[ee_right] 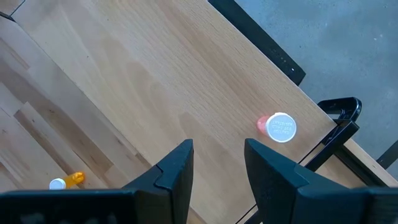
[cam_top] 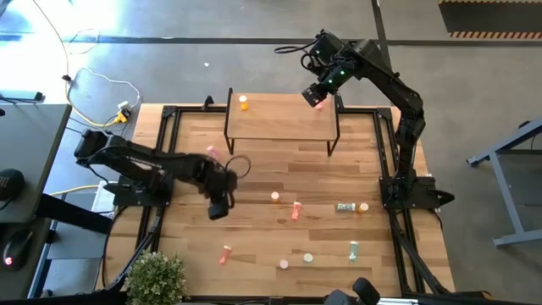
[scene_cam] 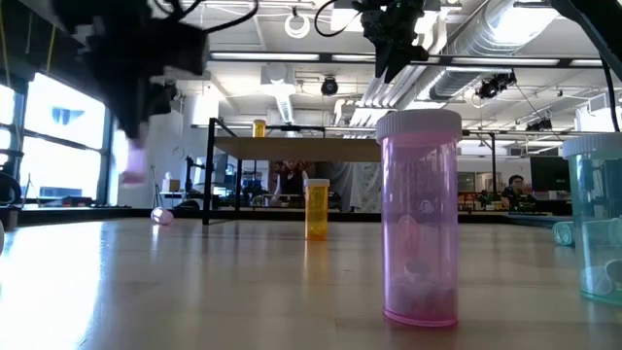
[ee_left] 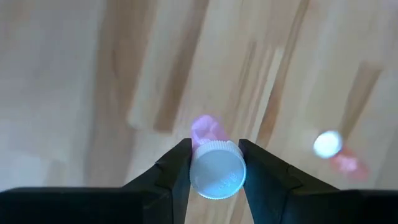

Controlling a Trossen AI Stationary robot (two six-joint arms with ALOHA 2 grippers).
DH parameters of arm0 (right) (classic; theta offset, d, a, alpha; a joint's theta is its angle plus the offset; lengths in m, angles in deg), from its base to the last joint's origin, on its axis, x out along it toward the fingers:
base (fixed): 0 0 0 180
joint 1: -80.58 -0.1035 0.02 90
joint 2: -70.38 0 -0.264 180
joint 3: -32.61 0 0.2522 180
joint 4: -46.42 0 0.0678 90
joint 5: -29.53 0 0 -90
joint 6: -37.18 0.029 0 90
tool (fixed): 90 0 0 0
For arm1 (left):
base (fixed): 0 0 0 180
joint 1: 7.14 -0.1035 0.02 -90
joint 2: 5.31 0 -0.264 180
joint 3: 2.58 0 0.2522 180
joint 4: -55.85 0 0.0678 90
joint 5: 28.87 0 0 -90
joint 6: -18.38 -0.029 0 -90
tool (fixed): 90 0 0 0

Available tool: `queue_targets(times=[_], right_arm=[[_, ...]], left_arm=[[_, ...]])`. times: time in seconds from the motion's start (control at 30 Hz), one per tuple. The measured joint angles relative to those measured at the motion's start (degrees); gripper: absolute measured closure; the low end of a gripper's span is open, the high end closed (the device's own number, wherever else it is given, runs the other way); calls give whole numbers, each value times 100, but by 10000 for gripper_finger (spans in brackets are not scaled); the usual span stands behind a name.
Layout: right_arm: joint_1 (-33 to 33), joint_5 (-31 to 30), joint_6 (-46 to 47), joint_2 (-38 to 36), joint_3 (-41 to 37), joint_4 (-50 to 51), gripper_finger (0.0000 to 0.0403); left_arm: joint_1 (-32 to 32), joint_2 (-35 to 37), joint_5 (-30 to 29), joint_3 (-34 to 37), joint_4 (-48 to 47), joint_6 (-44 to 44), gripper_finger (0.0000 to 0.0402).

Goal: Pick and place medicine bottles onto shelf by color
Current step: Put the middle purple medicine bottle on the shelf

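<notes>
Shelf (cam_top: pixel 279 119): two bottles

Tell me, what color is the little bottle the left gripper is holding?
Pink, with a white cap: the small pink medicine bottle sits in the left gripper, clearest in the left wrist view.

Pink bottle (ee_left: pixel 216 167) gripped; shelf (cam_top: pixel 279 119) 2 bottles.

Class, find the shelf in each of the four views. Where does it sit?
High: shelf in the upper middle of the picture.
Low: in the background, left of centre, partly behind the pink bottle.
Left wrist: not in it.
Right wrist: the smooth board across the middle.
Landmark: the orange bottle standing on it, in the high and low views.
</notes>
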Motion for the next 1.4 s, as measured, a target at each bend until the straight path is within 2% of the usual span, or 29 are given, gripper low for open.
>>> queue_targets(times=[0.17, 0.43, 0.6, 0.83, 1.0, 1.4], right_arm=[[0, -3, 134, 0, 0, -2, 267], [0, -365, 465, 0, 0, -1, 267], [0, -646, 753, 0, 0, -2, 267], [2, -972, 941, 0, 0, -2, 267], [2, -1062, 1030, 2, 0, -2, 267], [0, -1071, 1030, 2, 0, 18, 267]], left_arm=[[-708, 2, -94, -773, -27, -967, 287], [-1866, 2, -732, -1840, -25, -2355, 287], [-2525, -35, -966, -2431, -2, -3062, 287], [-3327, -491, -1085, -3377, -9, -3642, 287], [-3683, -986, -1071, -4064, -157, -3602, 287], [-3823, -2195, -631, -5299, -902, -2357, 287]])
